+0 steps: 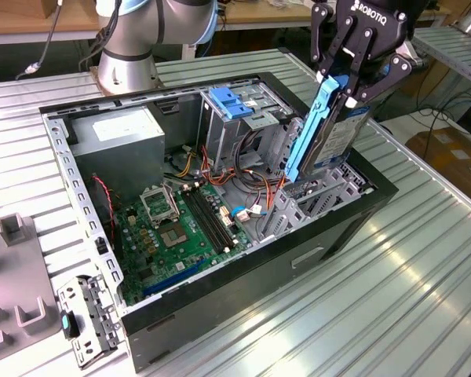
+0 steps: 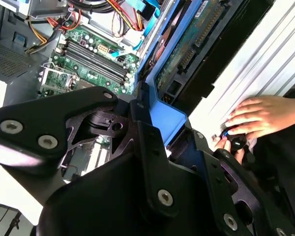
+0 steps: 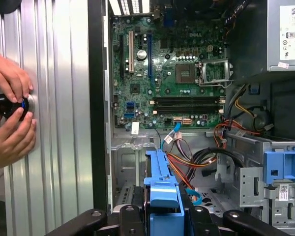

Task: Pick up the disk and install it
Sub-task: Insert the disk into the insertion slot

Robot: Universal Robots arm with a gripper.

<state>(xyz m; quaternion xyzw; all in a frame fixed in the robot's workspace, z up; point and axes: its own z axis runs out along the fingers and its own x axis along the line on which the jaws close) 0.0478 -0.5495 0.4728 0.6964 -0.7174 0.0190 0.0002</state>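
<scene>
Where the arm ends, the black gripper [image 1: 353, 75] pinches the disk [image 1: 326, 137] by its upper end, clamped on the blue rails. The disk stands on edge, tilted. Its lower end is down at the grey metal drive cage [image 1: 298, 208] inside the open computer case [image 1: 220, 322], toward the exterior view's right. A green circuit board [image 1: 173, 228] lies on the case floor nearby. In the first wrist view, a person's 2 hands [image 3: 10, 140] hold a black knob [image 3: 7, 105] on the ribbed metal table [image 3: 64, 123] beside the case.

Silver-grey arm [image 1: 125, 47] with blue joint cap; black, silver-screwed tool [image 1: 352, 82]
</scene>
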